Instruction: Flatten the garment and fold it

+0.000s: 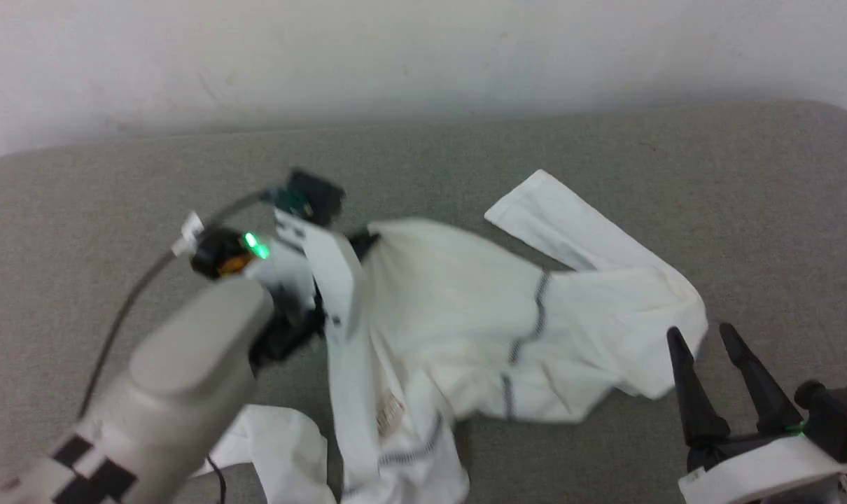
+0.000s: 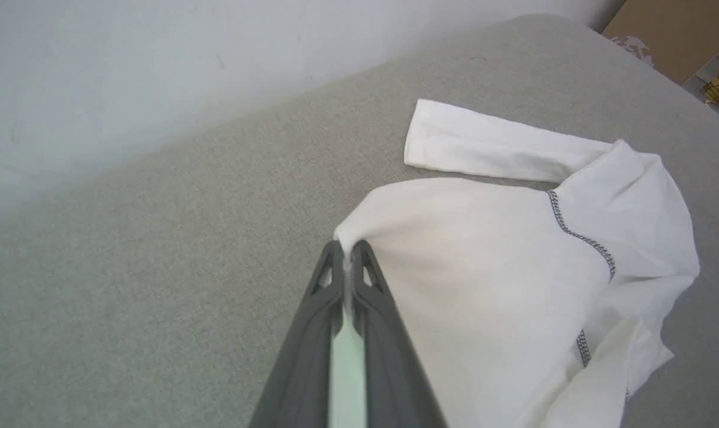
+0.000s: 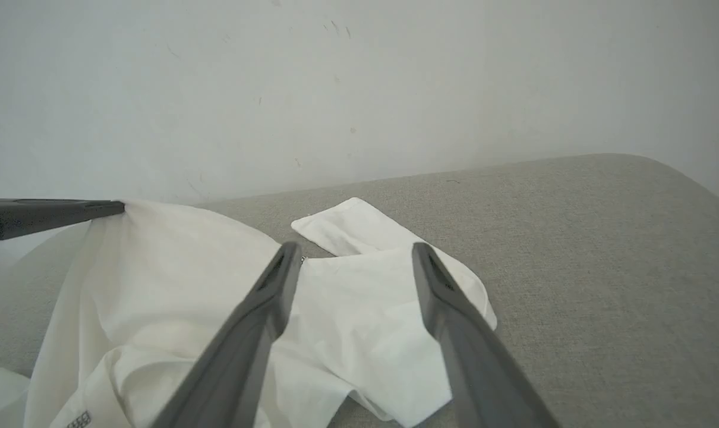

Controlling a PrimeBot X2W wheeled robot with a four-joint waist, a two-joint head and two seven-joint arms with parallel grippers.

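Across the top of the head view, pale wall point(image 1: 395, 56); below it, grey cushion point(image 1: 640, 161) out to both edges. At centre frame on that cushion, white shirt point(image 1: 451, 308), crumpled, with one sleeve point(image 1: 556, 217) flat toward the upper right and another fold at the lower left edge. Up from the lower left corner, pale left forearm point(image 1: 185, 364), green light near its wrist. At centre of the left wrist view, left gripper point(image 2: 349, 252), clamped tight on a pinch of shirt edge, cloth hanging from that point. At lower right of the head view, right gripper point(image 1: 700, 334), fingers spread wide, holding nothing, tips at the shirt's right edge, contact unclear. Down the shirt's middle, grey zigzag seams point(image 1: 539, 308). Near bottom centre, small patch point(image 1: 390, 411), blurred.
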